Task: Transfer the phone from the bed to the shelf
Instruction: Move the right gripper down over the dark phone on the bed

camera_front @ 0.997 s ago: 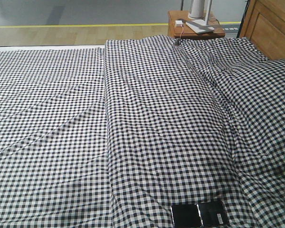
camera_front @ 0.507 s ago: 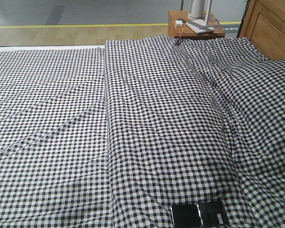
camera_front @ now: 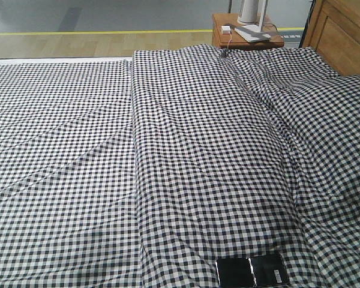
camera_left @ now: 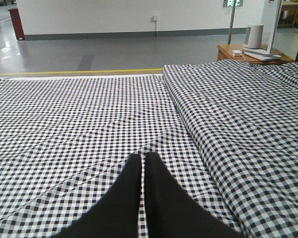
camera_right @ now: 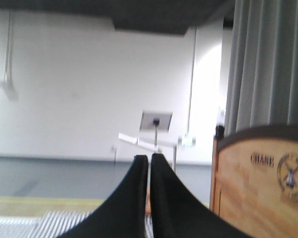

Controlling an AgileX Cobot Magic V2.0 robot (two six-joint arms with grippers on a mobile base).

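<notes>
Because the phone (camera_front: 251, 271) lies flat on the gingham bed (camera_front: 186, 150) at the near edge of the front view, with no arm beside it, you are at the reach-and-grasp step: the left gripper (camera_left: 144, 156) and right gripper (camera_right: 149, 157) each have fingers pressed almost together, holding nothing. Your next move likely calls for parting one pair of jaws and coming down over the phone's edges, as it sits flush in soft cloth. Room is open across the cover; mind the wooden headboard (camera_front: 342, 36) on the right, and the shelf at the far edge of the bed.
</notes>
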